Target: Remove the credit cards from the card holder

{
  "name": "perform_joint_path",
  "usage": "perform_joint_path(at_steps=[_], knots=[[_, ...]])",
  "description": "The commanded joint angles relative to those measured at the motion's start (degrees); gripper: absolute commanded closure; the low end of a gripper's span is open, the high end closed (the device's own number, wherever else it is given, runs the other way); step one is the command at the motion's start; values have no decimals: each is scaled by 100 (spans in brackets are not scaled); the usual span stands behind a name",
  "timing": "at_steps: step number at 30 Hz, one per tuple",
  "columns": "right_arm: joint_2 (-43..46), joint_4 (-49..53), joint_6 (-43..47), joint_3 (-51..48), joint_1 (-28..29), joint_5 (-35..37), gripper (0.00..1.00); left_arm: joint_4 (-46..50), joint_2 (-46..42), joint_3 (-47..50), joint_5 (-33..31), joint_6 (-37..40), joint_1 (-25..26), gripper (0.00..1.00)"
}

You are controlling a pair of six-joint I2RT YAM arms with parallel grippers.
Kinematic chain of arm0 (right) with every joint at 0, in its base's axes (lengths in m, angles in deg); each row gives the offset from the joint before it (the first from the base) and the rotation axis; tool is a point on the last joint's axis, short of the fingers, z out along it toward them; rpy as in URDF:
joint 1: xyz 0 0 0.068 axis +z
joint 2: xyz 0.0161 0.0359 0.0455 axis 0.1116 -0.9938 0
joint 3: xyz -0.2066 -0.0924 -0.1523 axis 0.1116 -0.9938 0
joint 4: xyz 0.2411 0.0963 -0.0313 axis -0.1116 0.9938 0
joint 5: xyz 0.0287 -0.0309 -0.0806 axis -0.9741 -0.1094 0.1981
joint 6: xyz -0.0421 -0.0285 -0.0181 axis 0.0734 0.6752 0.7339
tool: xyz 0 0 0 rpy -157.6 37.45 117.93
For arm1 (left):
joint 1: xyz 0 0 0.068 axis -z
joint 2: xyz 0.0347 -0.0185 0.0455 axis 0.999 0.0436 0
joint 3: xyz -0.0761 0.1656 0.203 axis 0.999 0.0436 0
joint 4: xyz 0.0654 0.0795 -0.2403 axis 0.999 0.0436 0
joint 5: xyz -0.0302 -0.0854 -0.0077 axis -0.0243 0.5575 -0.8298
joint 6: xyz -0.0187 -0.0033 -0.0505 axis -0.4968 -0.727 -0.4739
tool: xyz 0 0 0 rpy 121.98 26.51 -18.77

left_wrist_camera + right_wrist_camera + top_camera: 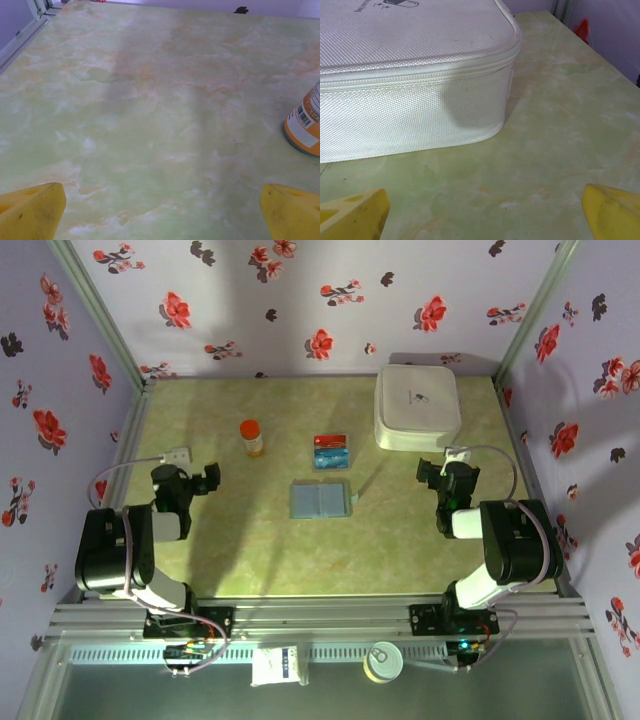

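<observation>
The card holder (320, 500) lies open and flat at the table's middle, a grey-blue wallet with two panels. Just beyond it the credit cards rest on the table, a red one (330, 439) against a blue one (331, 458). My left gripper (185, 472) hovers left of the holder, open, its yellow fingertips (32, 210) wide apart over bare table (162, 210). My right gripper (446, 466) is to the holder's right, also open (482, 212), with nothing between its fingers (612, 212).
An orange bottle (252, 437) stands left of the cards and shows at the right edge of the left wrist view (305, 125). A white zipped case (417, 405) sits at the back right, close ahead of my right gripper (410, 75). Flowered walls enclose the table.
</observation>
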Motion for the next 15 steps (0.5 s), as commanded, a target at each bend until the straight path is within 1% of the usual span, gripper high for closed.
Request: perform_joint_path(at_steps=[1, 15], knots=[[-23, -139, -88, 59, -33, -34, 1, -231, 70, -122, -418, 323, 127, 0], [-14, -130, -98, 64, -59, -73, 1, -278, 69, -96, -421, 373, 170, 0]])
